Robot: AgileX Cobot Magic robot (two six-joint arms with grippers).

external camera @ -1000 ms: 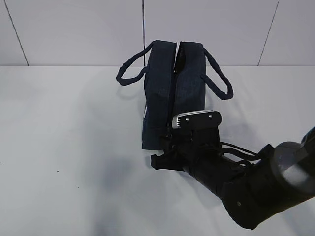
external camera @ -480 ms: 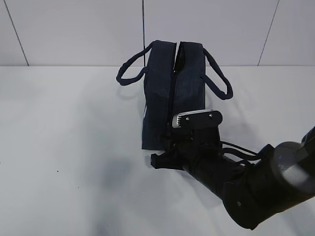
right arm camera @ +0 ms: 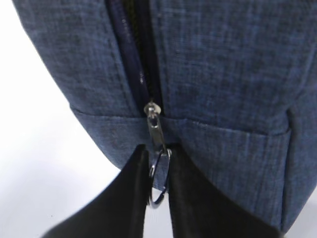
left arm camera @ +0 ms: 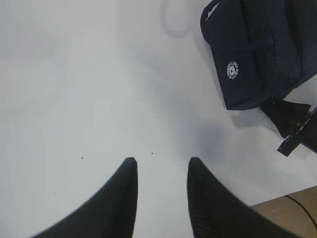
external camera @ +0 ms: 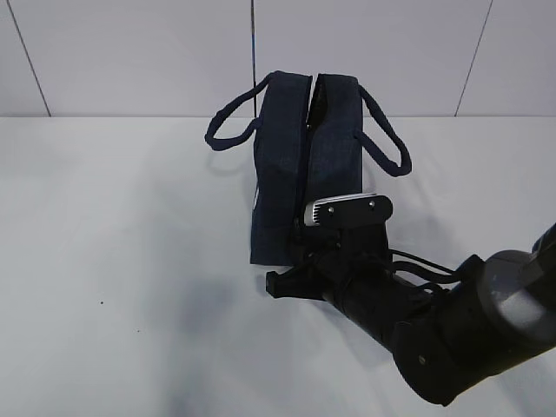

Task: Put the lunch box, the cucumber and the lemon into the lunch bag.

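The dark navy lunch bag [external camera: 304, 165] stands on the white table, its near end toward me and its top zipper partly parted at the far end. My right gripper [right arm camera: 158, 151] is at the bag's near end, shut on the silver ring pull [right arm camera: 168, 153] that hangs from the zipper slider [right arm camera: 152, 109]. My left gripper [left arm camera: 161, 161] hovers open over bare table, left of the bag [left arm camera: 257, 54], with nothing between its fingers. The lunch box, the cucumber and the lemon are out of view.
The right arm [external camera: 417, 321] reaches in from the lower right, its wrist camera [external camera: 347, 210] against the bag's near end. Two loop handles [external camera: 228, 130] stick out to either side. A tiled wall stands behind. A table edge [left arm camera: 287, 208] shows in the left wrist view.
The right arm has hardly moved; its fingers have drawn closer together at the bag's near end. The bag stays in place.
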